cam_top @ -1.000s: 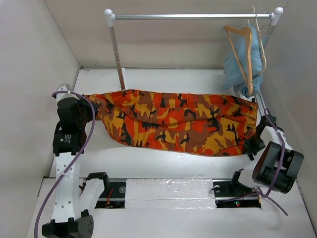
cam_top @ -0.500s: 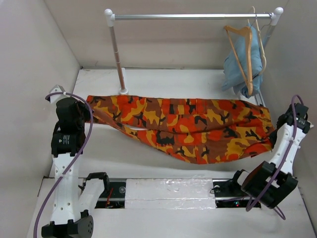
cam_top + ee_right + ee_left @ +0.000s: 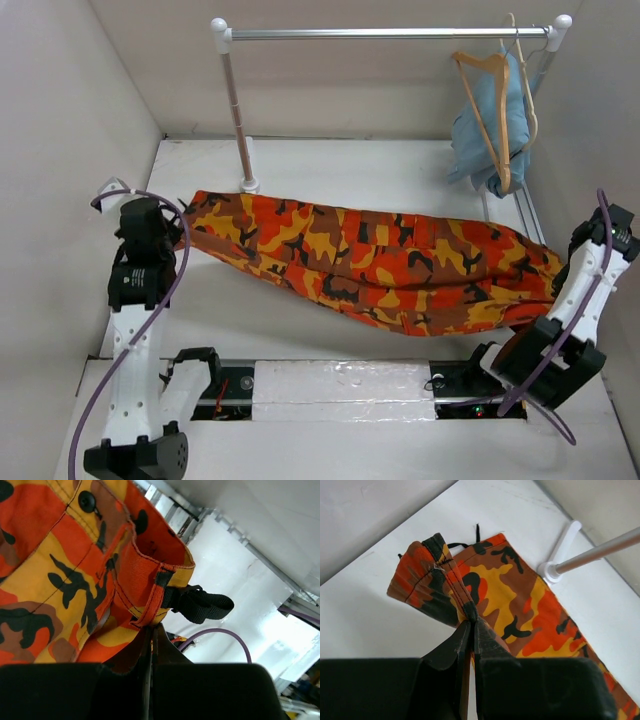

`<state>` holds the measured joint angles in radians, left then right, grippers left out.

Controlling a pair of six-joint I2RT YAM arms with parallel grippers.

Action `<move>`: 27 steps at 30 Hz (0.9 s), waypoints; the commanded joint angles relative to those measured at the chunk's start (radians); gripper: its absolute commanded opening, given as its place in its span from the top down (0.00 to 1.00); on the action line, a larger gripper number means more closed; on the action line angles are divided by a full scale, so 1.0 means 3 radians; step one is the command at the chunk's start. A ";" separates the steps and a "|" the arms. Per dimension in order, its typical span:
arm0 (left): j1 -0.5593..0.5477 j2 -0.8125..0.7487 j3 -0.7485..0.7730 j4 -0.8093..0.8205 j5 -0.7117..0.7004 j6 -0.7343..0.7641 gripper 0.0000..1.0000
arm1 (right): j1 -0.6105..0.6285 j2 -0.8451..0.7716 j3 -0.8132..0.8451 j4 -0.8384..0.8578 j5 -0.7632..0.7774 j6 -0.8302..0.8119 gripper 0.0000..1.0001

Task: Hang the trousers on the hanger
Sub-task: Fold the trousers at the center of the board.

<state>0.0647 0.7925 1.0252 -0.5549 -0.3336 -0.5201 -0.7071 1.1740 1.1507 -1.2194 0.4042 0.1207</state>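
The camouflage-print cloth trousers (image 3: 370, 260) sag in a long band above the white table (image 3: 330, 160). The left gripper (image 3: 471, 622) is pinched tight on a stitched leg hem, and the right gripper (image 3: 151, 627) is clamped on the waistband by a belt loop. The triangular wooden hanger (image 3: 503, 130) hangs empty on the metal rail (image 3: 390, 33), far right.

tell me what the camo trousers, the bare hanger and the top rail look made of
trousers: woven cotton-like cloth, matte; stitched seams and soft folds show.
hanger: likely wood, light tan, smooth, with thin metal hook.
rail: probably metal, with a shiny silver gleam.
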 commanded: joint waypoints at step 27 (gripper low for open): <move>-0.0037 0.3773 0.2067 0.0690 -0.0621 0.0266 1.00 | 0.0874 0.2805 0.2361 0.0966 -0.0079 0.0002 0.97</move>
<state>0.0402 1.8233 1.5066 -0.3477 -0.4477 -0.4778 -0.4374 1.9755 1.7912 -1.0000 0.3168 0.1349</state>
